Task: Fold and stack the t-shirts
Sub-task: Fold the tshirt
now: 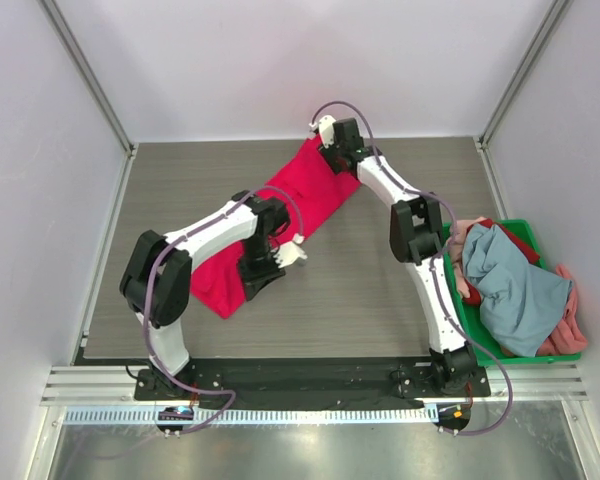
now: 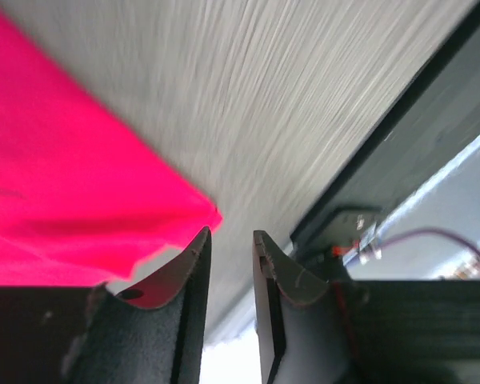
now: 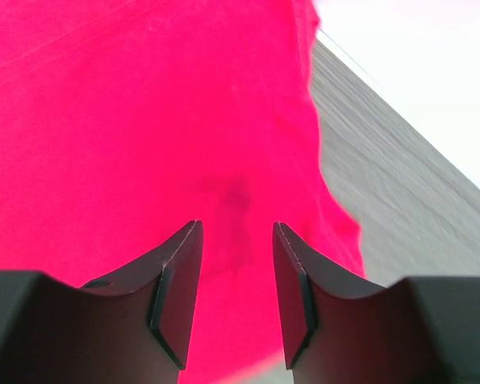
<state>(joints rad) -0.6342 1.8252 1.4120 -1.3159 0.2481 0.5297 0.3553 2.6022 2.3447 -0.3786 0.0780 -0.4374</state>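
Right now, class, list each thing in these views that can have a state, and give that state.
crimson t-shirt: spread diagonally on the table, out of the crate.
left end effector: narrowly open, empty, beside a corner of the shirt.
right end effector: open, empty, over the shirt's far end.
green crate: filled with a crumpled heap.
grey-blue t-shirt: crumpled, unfolded, on top of that heap.

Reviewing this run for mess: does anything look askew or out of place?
The crimson t-shirt lies diagonally across the table, skewed to its edges. In the green crate, a grey-blue shirt and others sit in a crumpled heap, with a salmon-pink shirt bulging over the right rim. Nothing looks damaged.
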